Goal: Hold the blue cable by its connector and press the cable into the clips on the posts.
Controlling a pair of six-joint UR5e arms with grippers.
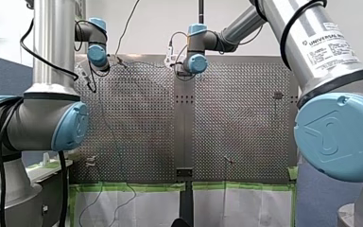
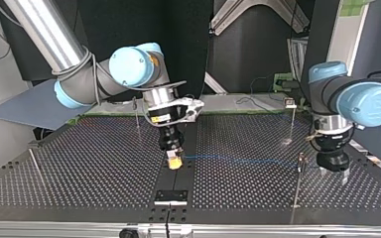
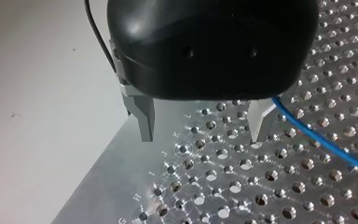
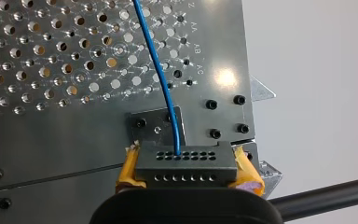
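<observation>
1. My right gripper [image 2: 174, 161]: its yellow pads [image 4: 129, 169] are closed onto the two ends of the black connector [image 4: 186, 161], which fills the gap between them. In the top view it hangs low over the middle seam of the table [image 2: 79, 163].
2. Blue cable [image 4: 161, 70]: it leaves a hole in the connector's row farther from the pads and runs away over the perforated plate. In the top view it stretches right, above the table, toward a thin post [image 2: 300, 166] just beside my left gripper [image 3: 203, 122]. I cannot tell whether it sits in a clip there.
3. My left gripper: black body, with two metal fingers [image 3: 144, 119] spread wide and nothing between them. The cable passes just beside one finger; I cannot tell whether they touch.
4. Writing: engraved letters [image 3: 168, 156] G, H, I, J, K, L follow the table's edge under my left gripper. Z, AA, AB, AC stand ahead of my right gripper. In the front view, a white label [image 1: 331, 49] on my right arm reads "UNIVERSAL R…"; its smaller print is illegible.
</observation>
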